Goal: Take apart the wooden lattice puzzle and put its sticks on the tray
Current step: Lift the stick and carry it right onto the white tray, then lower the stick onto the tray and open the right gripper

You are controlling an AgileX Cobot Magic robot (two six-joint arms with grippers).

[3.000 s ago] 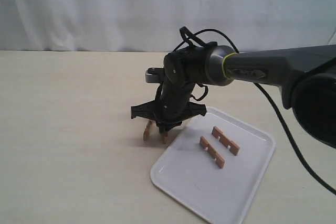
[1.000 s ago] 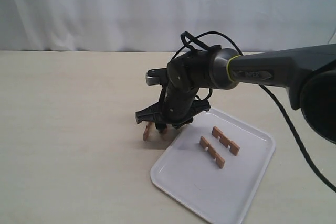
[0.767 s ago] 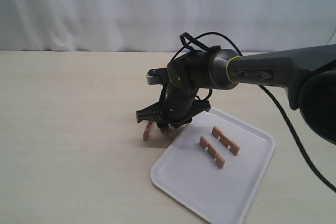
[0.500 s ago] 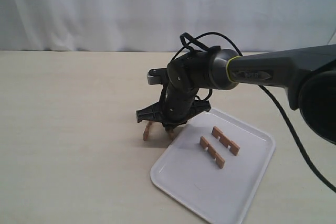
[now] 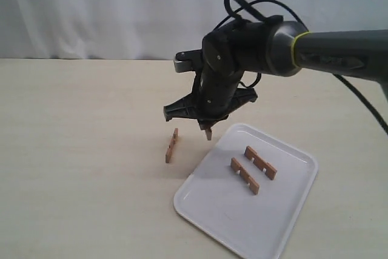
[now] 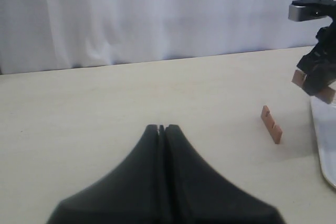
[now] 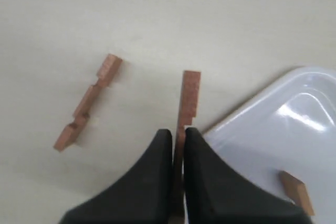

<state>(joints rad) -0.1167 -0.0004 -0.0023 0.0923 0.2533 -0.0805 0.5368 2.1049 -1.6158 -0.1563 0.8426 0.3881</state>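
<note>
My right gripper [image 5: 206, 127] [image 7: 178, 131] is shut on one notched wooden stick [image 7: 189, 98] [image 5: 208, 133] and holds it in the air just past the white tray's [image 5: 285, 225] far-left corner. A second stick [image 5: 171, 145] [image 7: 86, 102] [image 6: 271, 124] stands on edge on the table, left of the tray. Two more sticks [image 5: 260, 162] [image 5: 244, 175] lie side by side on the tray. No assembled lattice puzzle shows. My left gripper [image 6: 161, 127] is shut with nothing in it, high over bare table, out of the exterior view.
A white curtain [image 5: 121, 10] hangs behind the beige table [image 5: 73, 180]. The right arm's black cable [image 5: 357, 104] loops down to the right of the tray. The tray's rim [image 7: 252, 103] lies just beside the held stick.
My right gripper has lifted up and to the right with one stick in it, parting it from the other stick, which stays on the table.
</note>
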